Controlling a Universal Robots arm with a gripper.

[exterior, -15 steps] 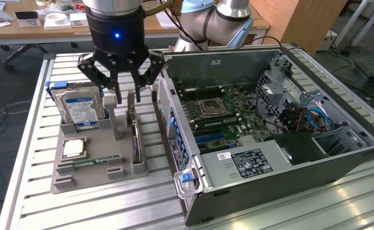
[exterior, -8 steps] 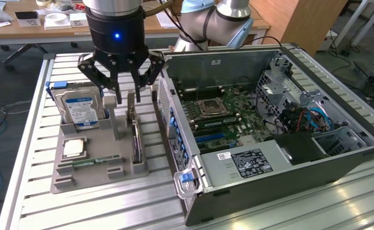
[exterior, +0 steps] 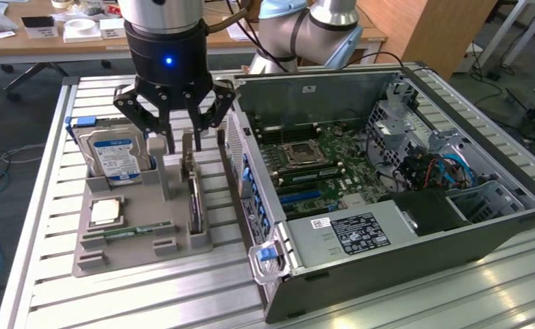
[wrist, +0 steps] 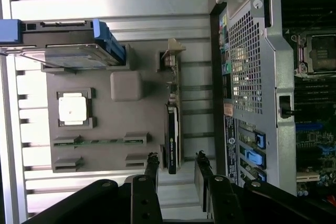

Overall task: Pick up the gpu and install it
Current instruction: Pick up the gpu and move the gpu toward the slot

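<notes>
With the claw [exterior: 180, 133] released and empty directly above the gpu [wrist: 172, 124], which stands on edge in the grey holder [wrist: 105, 119], any lateral offset could drive a finger onto the card edge.

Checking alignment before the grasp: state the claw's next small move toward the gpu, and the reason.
Probably lower the claw straight down. Its open jaws line up on either side of the gpu, which stands on edge in the gray holder. In the exterior view the fingertips seem level with the card's top, not gripping it.
</notes>
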